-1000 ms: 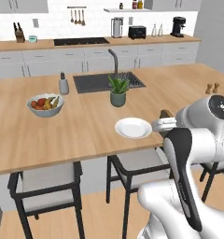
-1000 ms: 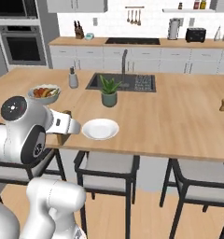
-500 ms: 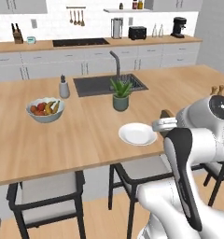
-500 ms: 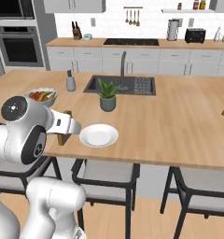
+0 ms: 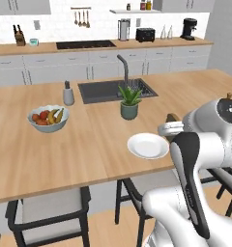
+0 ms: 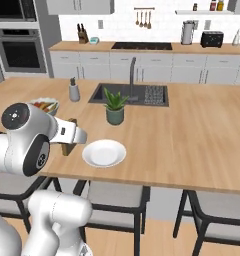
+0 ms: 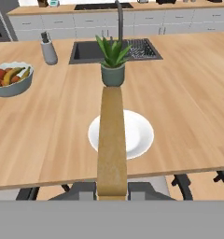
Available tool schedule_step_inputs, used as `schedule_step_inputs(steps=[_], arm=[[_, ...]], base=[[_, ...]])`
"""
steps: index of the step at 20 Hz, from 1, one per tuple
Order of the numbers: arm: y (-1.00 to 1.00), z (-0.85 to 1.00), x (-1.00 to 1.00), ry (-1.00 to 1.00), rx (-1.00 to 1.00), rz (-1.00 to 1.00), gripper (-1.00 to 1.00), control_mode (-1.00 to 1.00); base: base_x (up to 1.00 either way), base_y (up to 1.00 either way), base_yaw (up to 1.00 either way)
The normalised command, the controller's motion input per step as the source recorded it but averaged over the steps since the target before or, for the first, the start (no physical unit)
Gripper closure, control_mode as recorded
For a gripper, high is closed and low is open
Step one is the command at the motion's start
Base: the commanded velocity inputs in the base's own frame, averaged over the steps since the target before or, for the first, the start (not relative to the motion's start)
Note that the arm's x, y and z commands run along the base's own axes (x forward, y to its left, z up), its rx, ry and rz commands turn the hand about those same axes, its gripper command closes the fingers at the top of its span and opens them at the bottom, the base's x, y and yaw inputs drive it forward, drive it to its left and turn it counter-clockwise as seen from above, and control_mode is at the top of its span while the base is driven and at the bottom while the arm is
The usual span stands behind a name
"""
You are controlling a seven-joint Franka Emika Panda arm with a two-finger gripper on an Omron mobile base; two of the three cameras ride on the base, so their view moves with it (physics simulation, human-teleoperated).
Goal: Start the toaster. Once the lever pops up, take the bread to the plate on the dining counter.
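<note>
My gripper (image 7: 112, 190) is shut on the bread (image 7: 112, 140), a tan slice with a brown crust that stands edge-on up the middle of the hand view. It hangs over the near edge of the dining counter (image 7: 188, 93), in front of the white plate (image 7: 141, 133). From the left base view the bread (image 5: 172, 117) sits just right of the plate (image 5: 148, 145), held by the gripper (image 5: 169, 127). In the right base view the bread (image 6: 68, 144) is left of the plate (image 6: 104, 152). The black toaster (image 5: 145, 34) stands on the far wall counter.
A potted plant (image 5: 129, 102) stands just behind the plate, in front of the dark sink (image 5: 113, 90) and its faucet. A fruit bowl (image 5: 48, 117) and a grey dispenser (image 5: 68, 94) are to the left. Stools (image 5: 45, 207) stand under the counter's near edge.
The whole picture has shifted as the base drove along and toward the dining counter; the plate now looks nearer. The gripper stays shut on the bread.
</note>
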Motion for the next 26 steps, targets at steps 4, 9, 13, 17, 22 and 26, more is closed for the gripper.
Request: schedule_step_inputs(steps=[4,9,13,17,22,26], arm=[[0.00,0.00,0.00,0.00,0.00,0.00,1.00,1.00],[0.00,0.00,0.00,0.00,0.00,0.00,1.00,1.00],[0.00,0.00,0.00,0.00,0.00,0.00,1.00,1.00],[0.00,0.00,0.00,0.00,0.00,0.00,1.00,1.00],[-0.11,-0.15,0.11,0.00,0.00,0.01,1.00,-1.00],[-0.23,-0.44,0.37,0.00,0.00,0.04,1.00,-1.00]], base=[[0.31,0.00,0.00],[0.16,-0.02,0.08],[0.14,-0.04,0.11],[0.09,-0.03,0.05],[0.01,0.00,0.00],[0.00,0.00,0.00]])
